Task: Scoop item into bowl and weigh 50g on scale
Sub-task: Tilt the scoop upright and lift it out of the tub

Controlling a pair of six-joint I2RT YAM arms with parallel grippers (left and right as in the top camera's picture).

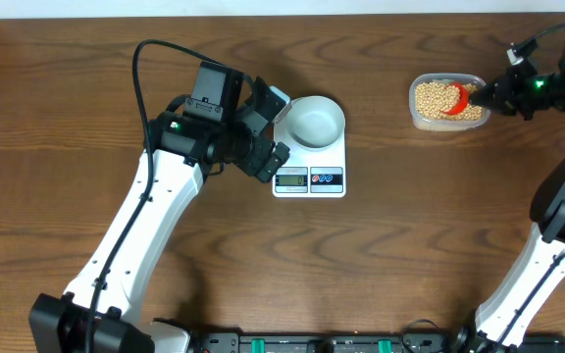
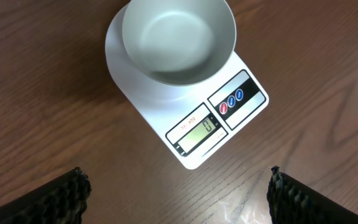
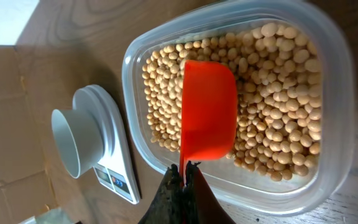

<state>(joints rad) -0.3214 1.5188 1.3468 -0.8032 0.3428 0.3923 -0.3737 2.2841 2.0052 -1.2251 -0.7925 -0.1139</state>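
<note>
The white bowl (image 1: 317, 121) stands empty on the white scale (image 1: 310, 179); both show in the left wrist view, bowl (image 2: 178, 38) and scale (image 2: 191, 134), display reading 0. My left gripper (image 1: 271, 137) is open and empty beside the scale's left edge, fingers wide apart (image 2: 178, 190). The tan beans (image 1: 439, 100) fill a clear plastic tub (image 1: 446, 122) at the back right. My right gripper (image 1: 488, 95) is shut on the handle of a red scoop (image 3: 207, 112), which lies over the beans (image 3: 272, 99) in the tub (image 3: 328, 180). The gripper's fingertips (image 3: 184, 169) pinch the handle.
The bowl (image 3: 67, 140) and scale (image 3: 114, 158) show at the left of the right wrist view. The brown wooden table (image 1: 410, 245) spreads between scale and tub. The arm bases stand at the front edge.
</note>
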